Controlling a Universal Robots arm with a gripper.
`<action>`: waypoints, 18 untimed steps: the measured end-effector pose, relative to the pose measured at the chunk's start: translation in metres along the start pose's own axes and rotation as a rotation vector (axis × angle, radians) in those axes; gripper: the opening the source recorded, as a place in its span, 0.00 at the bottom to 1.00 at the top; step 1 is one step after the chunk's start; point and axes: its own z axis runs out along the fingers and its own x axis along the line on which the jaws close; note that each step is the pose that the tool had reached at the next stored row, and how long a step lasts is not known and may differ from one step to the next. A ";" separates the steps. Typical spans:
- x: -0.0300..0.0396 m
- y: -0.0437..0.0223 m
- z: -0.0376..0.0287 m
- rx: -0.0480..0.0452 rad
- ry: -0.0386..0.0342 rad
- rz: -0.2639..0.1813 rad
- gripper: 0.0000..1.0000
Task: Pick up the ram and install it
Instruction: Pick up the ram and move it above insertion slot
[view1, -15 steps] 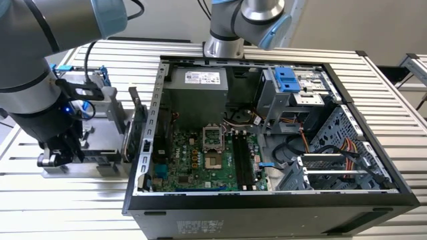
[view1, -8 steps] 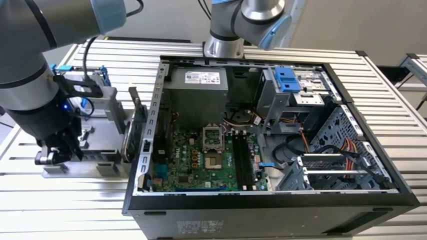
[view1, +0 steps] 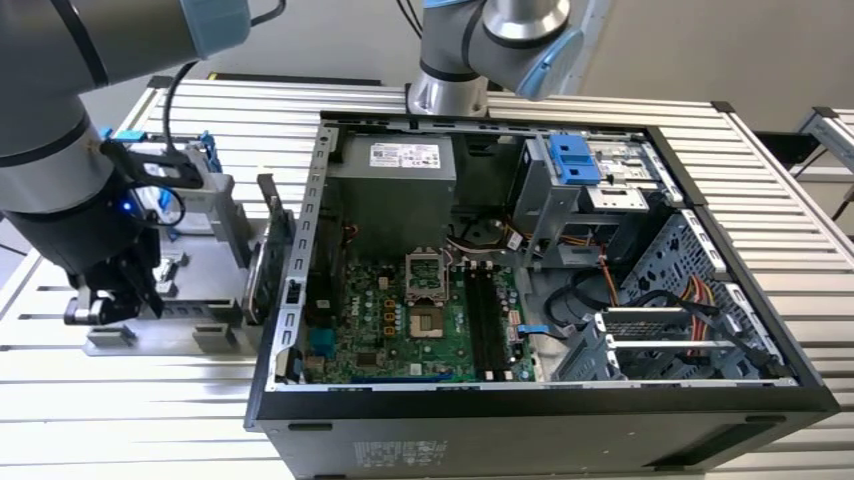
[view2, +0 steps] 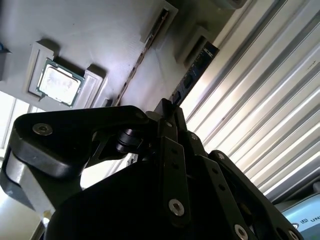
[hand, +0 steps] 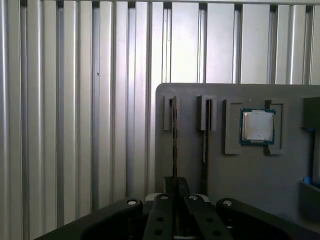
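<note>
The ram (hand: 173, 131) is a thin dark stick standing on edge in a slot of the grey parts holder (hand: 190, 165). In the second wrist view the ram (view2: 194, 72) runs away from the fingers along the holder's edge. My gripper (hand: 174, 186) sits over the near end of this stick, its black fingers (view2: 172, 150) drawn close together on either side of it, so it looks shut on the ram. In the exterior view the gripper (view1: 114, 298) hangs low over the holder (view1: 174, 335), at the left of the open computer case (view1: 534, 400).
A second thin stick (hand: 205, 131) stands in the neighbouring slot, and a square silver processor chip (hand: 257, 125) lies in a recess beside it. Inside the case, the motherboard's long dark memory slots (view1: 487, 320) lie beside the processor socket (view1: 427, 290). Ribbed metal table (hand: 75, 100) surrounds the holder.
</note>
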 end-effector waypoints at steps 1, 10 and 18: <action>0.0000 0.0000 -0.0011 0.0000 0.0000 0.000 0.00; 0.0000 0.0002 -0.0102 0.0000 0.0000 0.000 0.00; 0.0000 0.0004 -0.0192 0.0001 -0.0001 0.000 0.00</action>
